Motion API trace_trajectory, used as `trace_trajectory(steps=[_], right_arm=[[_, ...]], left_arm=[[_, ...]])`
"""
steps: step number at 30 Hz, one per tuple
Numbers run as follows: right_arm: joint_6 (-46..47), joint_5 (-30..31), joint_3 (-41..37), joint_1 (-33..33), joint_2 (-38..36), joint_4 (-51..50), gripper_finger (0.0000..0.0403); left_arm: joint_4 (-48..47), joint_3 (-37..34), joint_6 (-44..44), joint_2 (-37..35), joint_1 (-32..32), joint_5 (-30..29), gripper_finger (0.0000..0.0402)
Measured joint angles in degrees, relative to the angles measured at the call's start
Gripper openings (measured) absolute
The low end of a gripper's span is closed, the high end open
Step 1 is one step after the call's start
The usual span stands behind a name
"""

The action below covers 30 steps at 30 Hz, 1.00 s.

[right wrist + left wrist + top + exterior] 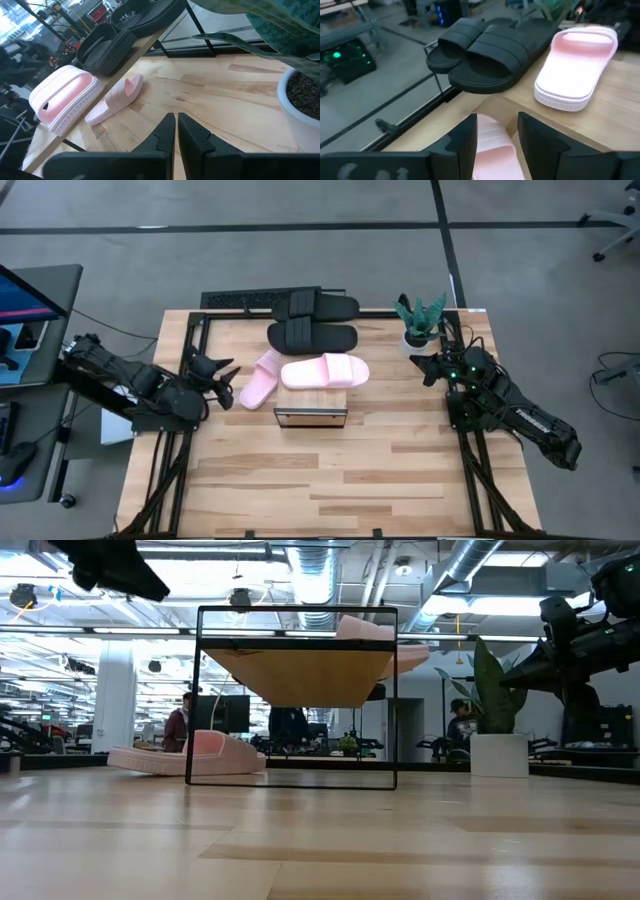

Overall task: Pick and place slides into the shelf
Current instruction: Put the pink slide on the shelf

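High view: left gripper (228,370) hovers open and empty beside a pink slide (258,380) on the table (330,470); another pink slide (325,372) tops the shelf (310,417); black slides (313,322) behind; right gripper (419,363) closed, empty.

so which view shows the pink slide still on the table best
The high view: the pink slide on the table shows whole, beside the left gripper. The right wrist view shows it side-on, farther off. The low view shows it low beside the shelf. The left wrist view shows only part.
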Motion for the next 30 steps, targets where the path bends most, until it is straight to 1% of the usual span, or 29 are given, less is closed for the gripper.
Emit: trace_trajectory(steps=[4, 7, 10, 12, 18, 25, 27, 30], right_arm=[[0.00, -0.02, 0.00, 0.01, 0.00, 0.00, 0.0013], [0.00, 0.00, 0.00, 0.00, 0.00, 0.00, 0.0013], [0.00, -0.01, 0.00, 0.02, 0.00, 0.00, 0.0013], [0.00, -0.02, 0.00, 0.01, 0.00, 0.00, 0.0013], [0.00, -0.02, 0.02, 0.00, 0.00, 0.00, 0.0013], [0.00, -0.02, 0.02, 0.00, 0.00, 0.00, 0.0013], [0.00, -0.01, 0.00, 0.01, 0.00, 0.01, 0.0013], [0.00, -0.02, 0.00, 0.00, 0.00, 0.00, 0.0013]], left_arm=[[9.53, -7.65, 5.86, -6.66, 0.02, 1.38, 0.0132], [14.89, -12.64, 9.62, -10.67, 0.02, 2.02, 0.0132], [17.57, -16.44, 12.61, -13.22, 0.02, 2.15, 0.0132], [17.67, -18.31, 13.81, -14.10, 0.02, 2.17, 0.0132], [18.73, -21.87, 14.82, -13.83, 0.04, 2.23, 0.0132], [19.30, -23.78, 14.17, -9.77, 0.07, -3.91, 0.0132], [19.27, -24.99, 14.11, -8.21, 0.09, -4.49, 0.0132], [22.13, -26.45, 12.90, -5.48, 0.40, -4.42, 0.0132]])
